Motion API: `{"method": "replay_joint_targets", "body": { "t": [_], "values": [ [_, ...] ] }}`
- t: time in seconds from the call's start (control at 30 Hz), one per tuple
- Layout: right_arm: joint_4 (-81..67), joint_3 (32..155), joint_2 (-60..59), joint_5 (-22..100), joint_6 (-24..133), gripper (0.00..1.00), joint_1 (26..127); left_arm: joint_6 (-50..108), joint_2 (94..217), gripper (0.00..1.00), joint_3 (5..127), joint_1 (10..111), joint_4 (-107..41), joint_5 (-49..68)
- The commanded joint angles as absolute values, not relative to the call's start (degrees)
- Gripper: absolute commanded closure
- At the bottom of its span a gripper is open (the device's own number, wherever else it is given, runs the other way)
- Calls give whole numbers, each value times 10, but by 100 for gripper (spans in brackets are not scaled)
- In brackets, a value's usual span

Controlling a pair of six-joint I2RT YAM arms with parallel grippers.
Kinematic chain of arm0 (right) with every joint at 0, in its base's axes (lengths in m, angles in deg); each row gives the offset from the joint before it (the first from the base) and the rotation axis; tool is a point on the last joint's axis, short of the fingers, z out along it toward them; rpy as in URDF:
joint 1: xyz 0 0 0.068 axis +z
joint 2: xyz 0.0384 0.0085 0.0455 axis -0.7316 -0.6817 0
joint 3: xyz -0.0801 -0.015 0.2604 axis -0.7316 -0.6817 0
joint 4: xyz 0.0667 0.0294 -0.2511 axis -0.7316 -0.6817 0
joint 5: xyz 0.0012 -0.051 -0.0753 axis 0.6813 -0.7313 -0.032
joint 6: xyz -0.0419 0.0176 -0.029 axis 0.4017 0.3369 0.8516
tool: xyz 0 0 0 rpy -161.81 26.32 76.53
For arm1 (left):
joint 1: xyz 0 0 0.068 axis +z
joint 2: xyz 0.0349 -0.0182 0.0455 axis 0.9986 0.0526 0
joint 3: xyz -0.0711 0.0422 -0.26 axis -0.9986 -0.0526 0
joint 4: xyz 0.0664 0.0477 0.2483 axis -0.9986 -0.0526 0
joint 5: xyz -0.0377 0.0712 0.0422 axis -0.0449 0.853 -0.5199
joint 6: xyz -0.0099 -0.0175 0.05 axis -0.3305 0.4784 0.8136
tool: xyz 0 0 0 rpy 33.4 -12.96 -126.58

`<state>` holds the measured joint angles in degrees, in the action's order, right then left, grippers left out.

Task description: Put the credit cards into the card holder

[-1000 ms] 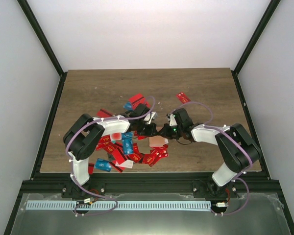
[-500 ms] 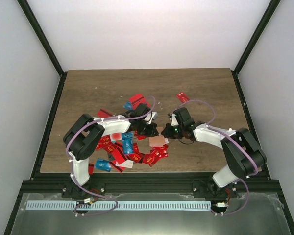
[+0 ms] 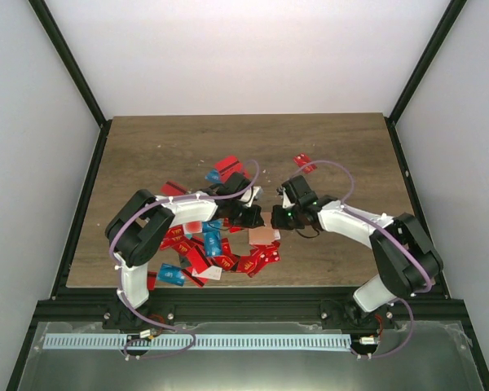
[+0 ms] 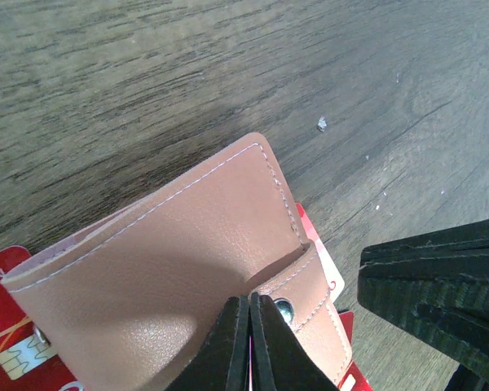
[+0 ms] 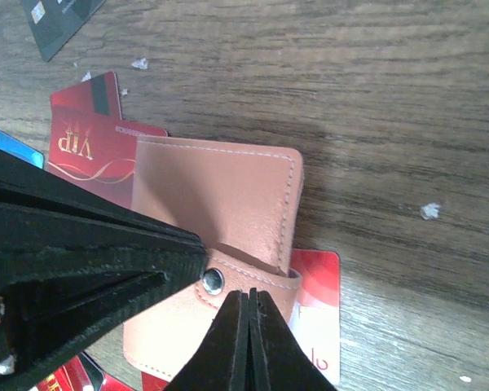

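Desk [image 3: 163,147], near-edge middle: both jaws are sitting closed, empty, tips at holder [image 4: 171,261] snap strap. Opening step is running; next needs strap lifted before feeding cards [image 3: 197,254].

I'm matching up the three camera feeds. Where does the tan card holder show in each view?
Top external: the card holder is a small patch near the centre, at the right edge of the credit cards.
Left wrist: the card holder fills the lower centre-left.
Right wrist: the card holder sits at the centre.
Shared landmark: the metal snap on its strap, also in the right wrist view; too small to tell from above.
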<state>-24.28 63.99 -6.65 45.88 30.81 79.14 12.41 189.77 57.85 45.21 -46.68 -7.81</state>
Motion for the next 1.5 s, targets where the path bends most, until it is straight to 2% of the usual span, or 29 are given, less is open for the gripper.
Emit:
{"method": "replay_joint_targets", "body": {
  "t": [0.0,0.73,1.03,1.4,1.47],
  "values": [
    [-266,673,-81,435,316,99,804,128,1910,96,585,444,-475,-75],
    [-265,705,-108,451,309,99,827,129,1909,96,587,441,-475,-75],
    [-242,658,-191,454,297,99,837,128,1916,96,575,440,-468,-79],
    [-253,655,-154,442,289,99,838,124,1910,96,566,428,-460,-83],
    [-259,669,-133,441,293,99,838,128,1900,91,573,428,-470,-74]
  ]
}}
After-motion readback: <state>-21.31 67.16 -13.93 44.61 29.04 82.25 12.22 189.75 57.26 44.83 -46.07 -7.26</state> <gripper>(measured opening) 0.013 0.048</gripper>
